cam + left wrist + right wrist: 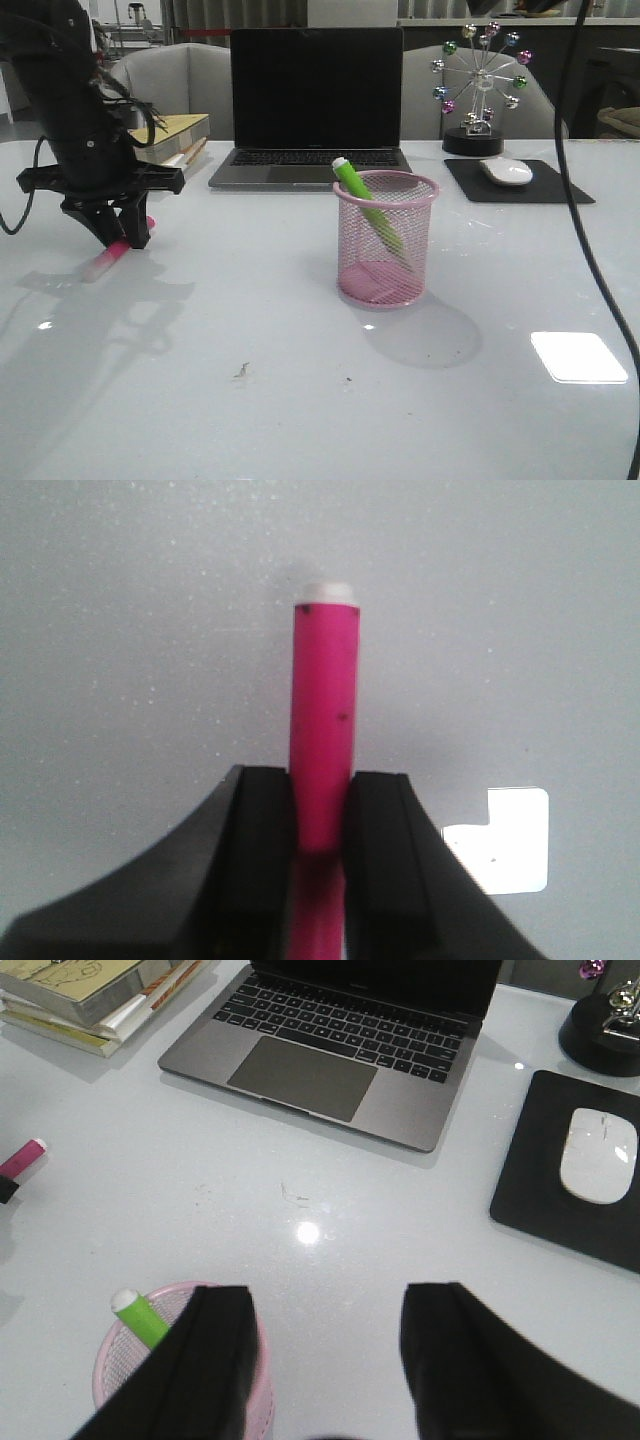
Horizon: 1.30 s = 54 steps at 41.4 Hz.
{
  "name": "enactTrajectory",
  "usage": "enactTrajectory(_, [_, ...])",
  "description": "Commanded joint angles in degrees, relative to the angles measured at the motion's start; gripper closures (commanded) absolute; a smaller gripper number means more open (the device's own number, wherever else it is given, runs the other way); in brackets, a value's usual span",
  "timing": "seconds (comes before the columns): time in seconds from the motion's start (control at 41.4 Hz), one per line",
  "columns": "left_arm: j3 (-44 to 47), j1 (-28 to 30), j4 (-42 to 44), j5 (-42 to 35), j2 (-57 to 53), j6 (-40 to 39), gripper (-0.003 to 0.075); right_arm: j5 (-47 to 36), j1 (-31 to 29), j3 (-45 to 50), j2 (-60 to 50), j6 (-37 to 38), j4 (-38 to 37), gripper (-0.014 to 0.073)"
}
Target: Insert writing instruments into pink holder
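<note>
My left gripper [125, 238] is at the left of the table, shut on the magenta marker [108, 257]. The marker slants down, its pale cap at the tabletop. In the left wrist view the black fingers [262, 820] press both sides of the magenta marker [323, 710]. The green marker [368, 205] leans inside the pink holder [420, 250], which stands upright at the table's middle. My right gripper [325, 1305] hangs open and empty above the pink holder [108, 1360], beside the green marker [140, 1318]. Part of it shows at the top right edge of the front view.
An open laptop [312, 120] stands behind the holder, with stacked books [175, 138] to its left. A white mouse [506, 171] on a black pad [560, 185] and a ferris-wheel ornament [480, 85] are at the back right. A black cable [590, 240] hangs at the right.
</note>
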Motion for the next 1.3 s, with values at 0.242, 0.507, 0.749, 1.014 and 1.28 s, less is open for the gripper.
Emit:
enactTrajectory(0.242, [-0.6,-0.1,-1.4,-3.6,-3.0,0.1,0.0621,-2.8,-0.2,-2.2,-2.4,-0.4,0.2,0.0145])
enactTrajectory(0.507, [-0.6,-0.1,-1.4,-9.5,-8.9,0.2,0.0621,-1.5,-0.2,-2.1,-2.4,-0.4,0.2,0.0145])
enactTrajectory(0.749, [-0.6,-0.1,-1.4,-13.3,-13.3,0.1,0.0621,-1.5,-0.2,-2.1,-2.4,-0.4,0.2,0.0145])
enactTrajectory(1.014, [-0.5,-2.4,-1.4,-18.0,-17.3,2.6,0.0621,-1.6,-0.2,-2.1,-2.4,-0.4,-0.8,0.0145])
enactTrajectory(1.28, [-0.1,-4.8,-1.4,-21.6,-18.7,3.2,0.0621,-2.0,-1.7,-1.9,-2.4,-0.4,-1.4,0.0145])
